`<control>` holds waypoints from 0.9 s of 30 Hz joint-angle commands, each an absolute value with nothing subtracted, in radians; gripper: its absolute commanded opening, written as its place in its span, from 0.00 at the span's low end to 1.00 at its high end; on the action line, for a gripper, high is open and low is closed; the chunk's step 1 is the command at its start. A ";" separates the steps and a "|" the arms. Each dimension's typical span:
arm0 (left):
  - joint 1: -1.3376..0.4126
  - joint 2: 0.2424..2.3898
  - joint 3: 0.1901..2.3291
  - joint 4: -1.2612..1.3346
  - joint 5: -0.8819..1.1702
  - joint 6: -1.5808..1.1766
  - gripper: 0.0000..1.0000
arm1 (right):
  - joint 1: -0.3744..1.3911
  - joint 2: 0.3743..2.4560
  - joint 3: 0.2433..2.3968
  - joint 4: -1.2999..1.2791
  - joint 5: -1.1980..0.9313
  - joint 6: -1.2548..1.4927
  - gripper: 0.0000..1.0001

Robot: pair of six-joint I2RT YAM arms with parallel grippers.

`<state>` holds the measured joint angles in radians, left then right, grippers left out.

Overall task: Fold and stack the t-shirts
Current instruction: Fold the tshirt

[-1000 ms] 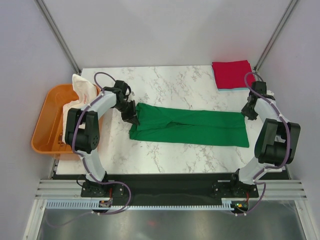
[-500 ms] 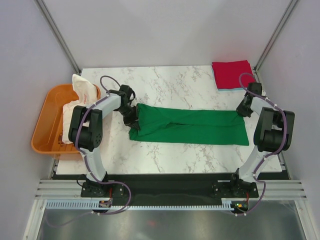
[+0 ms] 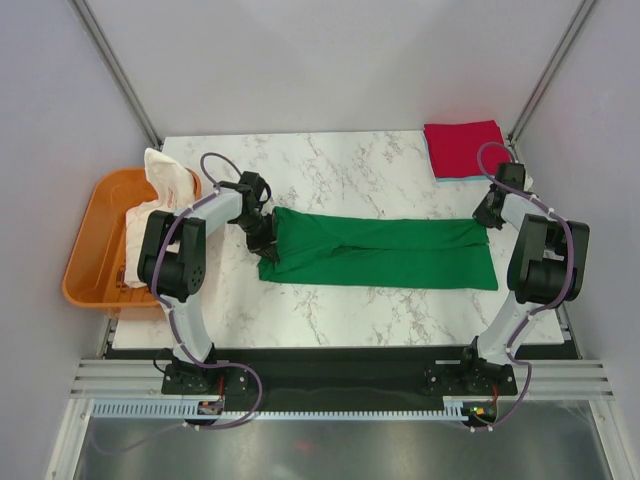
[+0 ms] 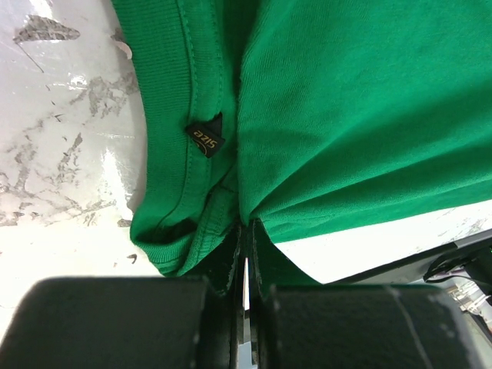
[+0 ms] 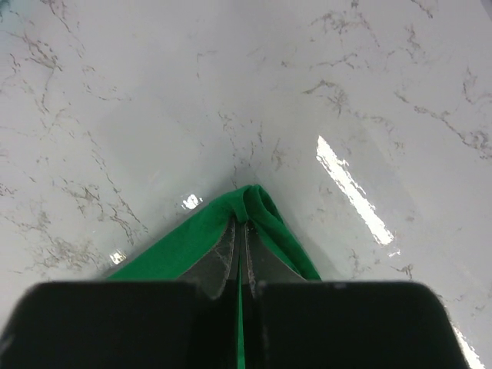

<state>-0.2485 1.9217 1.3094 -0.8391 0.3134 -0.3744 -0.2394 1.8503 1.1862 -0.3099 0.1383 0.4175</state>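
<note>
Right wrist view: right pincer (image 5: 244, 231) has just clamped a corner of the green t-shirt (image 5: 181, 247) between its tips; left pincer (image 4: 245, 246) stays clenched on the collar end, so a two-armed fold looks ready.

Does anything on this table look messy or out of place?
The white shirt is crumpled and hangs over the orange tub's rim at the left. The green shirt lies in a flat strip.

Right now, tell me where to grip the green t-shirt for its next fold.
The green t-shirt is probably best pinched at its short ends, from outside each: left gripper at the collar end, right gripper at the far hem corner, where both are shut. It lies as a flat long strip.
</note>
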 commanded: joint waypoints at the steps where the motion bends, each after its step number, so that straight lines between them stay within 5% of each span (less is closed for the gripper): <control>1: -0.249 1.911 1.301 -0.836 0.285 -0.360 0.02 | -0.242 1.813 1.183 -0.241 0.153 0.410 0.00; 16: -0.250 1.894 1.292 -0.833 0.275 -0.373 0.03 | -0.242 1.809 1.131 -0.173 0.164 0.414 0.01; 20: -0.250 1.859 1.313 -0.838 0.308 -0.368 0.35 | -0.242 1.825 1.167 -0.228 0.149 0.416 0.13; 24: -0.250 1.792 1.376 -0.839 0.310 -0.367 0.39 | -0.242 1.815 1.230 -0.339 0.150 0.413 0.29; 27: -0.250 1.793 1.460 -0.856 0.314 -0.362 0.51 | -0.242 1.812 1.295 -0.472 0.187 0.423 0.33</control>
<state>-0.2485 1.8584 1.3643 -0.8593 0.3073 -0.3752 -0.2394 1.8206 1.2083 -0.3519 0.1478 0.4171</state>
